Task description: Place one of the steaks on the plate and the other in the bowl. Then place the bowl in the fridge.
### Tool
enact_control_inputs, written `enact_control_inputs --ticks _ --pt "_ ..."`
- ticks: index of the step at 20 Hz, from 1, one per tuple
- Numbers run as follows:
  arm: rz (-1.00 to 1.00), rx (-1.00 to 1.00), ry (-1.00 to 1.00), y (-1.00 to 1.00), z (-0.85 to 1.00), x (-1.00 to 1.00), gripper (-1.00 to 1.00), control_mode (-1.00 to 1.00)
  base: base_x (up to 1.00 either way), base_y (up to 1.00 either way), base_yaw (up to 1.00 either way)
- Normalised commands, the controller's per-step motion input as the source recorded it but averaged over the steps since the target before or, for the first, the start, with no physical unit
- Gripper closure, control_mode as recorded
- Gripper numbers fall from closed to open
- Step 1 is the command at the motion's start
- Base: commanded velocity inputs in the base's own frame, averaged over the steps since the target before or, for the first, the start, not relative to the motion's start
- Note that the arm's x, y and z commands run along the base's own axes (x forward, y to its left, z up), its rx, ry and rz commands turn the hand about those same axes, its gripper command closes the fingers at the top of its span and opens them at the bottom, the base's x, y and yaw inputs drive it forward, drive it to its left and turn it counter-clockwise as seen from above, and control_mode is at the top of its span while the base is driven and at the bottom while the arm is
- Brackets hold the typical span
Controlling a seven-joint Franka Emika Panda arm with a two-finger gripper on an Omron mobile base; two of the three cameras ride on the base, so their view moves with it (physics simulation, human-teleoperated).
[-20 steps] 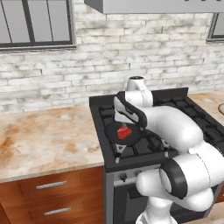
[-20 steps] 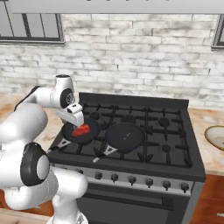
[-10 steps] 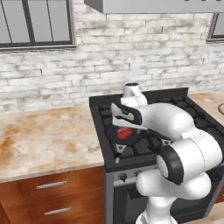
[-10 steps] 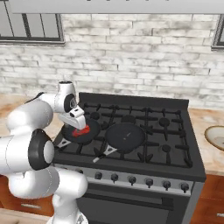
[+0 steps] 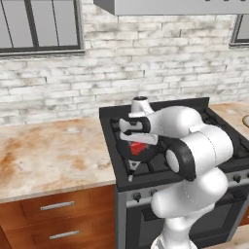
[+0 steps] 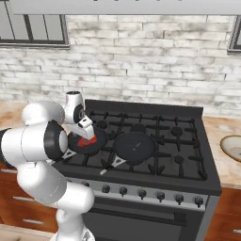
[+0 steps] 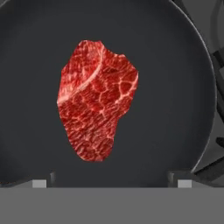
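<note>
A deep red steak (image 7: 98, 100) lies in a black frying pan (image 7: 175, 87) on the stove's front left burner. The same steak (image 5: 138, 148) (image 6: 87, 142) shows under the hand in both base views. My gripper (image 7: 111, 183) (image 5: 138, 141) (image 6: 87, 135) hangs straight down just above it, open wide, with one fingertip (image 7: 39, 183) on each side of the meat and nothing held. A pale bowl (image 6: 233, 148) with a tan rim sits on the counter right of the stove, cut off by the picture's edge.
A second black frying pan (image 6: 135, 146) rests on the stove's middle front burner, handle toward the front. The black stove (image 6: 188, 160) has raised grates. A marbled counter (image 5: 48, 155) runs to the left above wooden drawers. A brick wall stands behind.
The hand has sunk lower over the steak in the pan and the elbow has risen. The jaws stayed open; the steak has not moved.
</note>
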Motion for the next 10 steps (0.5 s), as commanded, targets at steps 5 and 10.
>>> enact_control_inputs --ticks 5,10 --pt "0.0 0.0 0.0 0.0 -0.33 0.32 -1.0 -1.0 0.0 0.0 0.0" --pt "0.0 0.0 0.0 0.0 -0.32 0.01 -1.0 -1.0 0.0 0.0 0.0"
